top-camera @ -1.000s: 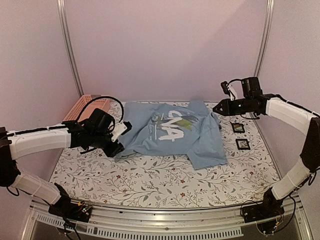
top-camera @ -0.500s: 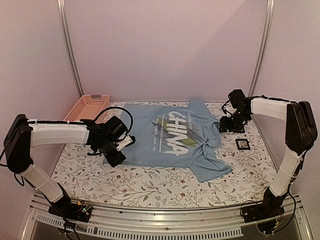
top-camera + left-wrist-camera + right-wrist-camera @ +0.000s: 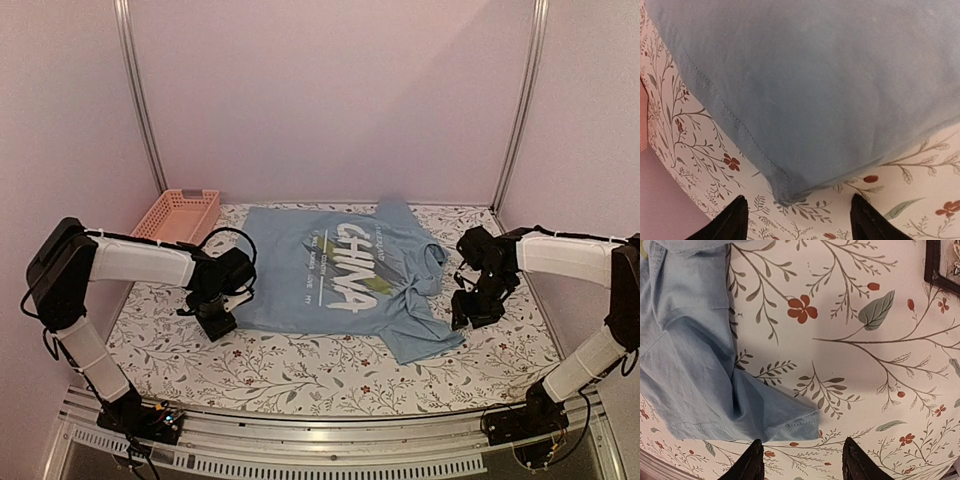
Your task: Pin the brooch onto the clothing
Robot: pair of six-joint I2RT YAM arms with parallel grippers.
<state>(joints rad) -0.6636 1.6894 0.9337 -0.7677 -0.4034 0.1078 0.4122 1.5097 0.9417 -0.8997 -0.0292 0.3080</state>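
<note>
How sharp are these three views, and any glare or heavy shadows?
Top view: even, pinkish light, no glare, only faint shadows; print on the light blue T-shirt readable. Left wrist view: close-up fabric slightly soft, hem stitching visible. Right wrist view: the white floral tablecloth is crisp, no glare.

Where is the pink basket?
In the top view, the basket sits at the back left corner of the table, just left of the shirt.
</note>
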